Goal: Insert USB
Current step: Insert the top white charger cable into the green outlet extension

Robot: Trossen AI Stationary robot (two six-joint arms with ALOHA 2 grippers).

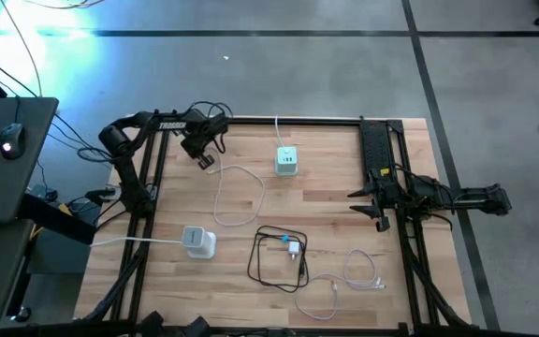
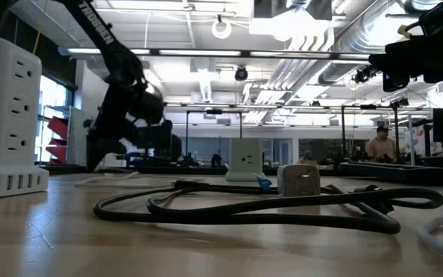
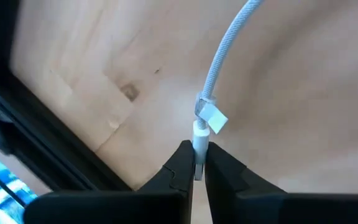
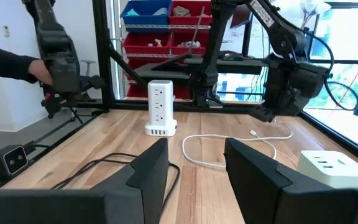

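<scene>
The left pincer (image 3: 196,163) pinches the white USB plug (image 3: 201,134) near the bench's (image 1: 344,234) far left edge. The right pincer (image 4: 194,168) waits open by the right edge.

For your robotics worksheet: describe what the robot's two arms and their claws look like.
Both arms are dark, jointed and slim. The left arm carries white lettering along its upper link and loose black cables near its wrist. The left claw has two black wedge-shaped fingers. The right claw has two broad, dark, flat-faced fingers.
</scene>
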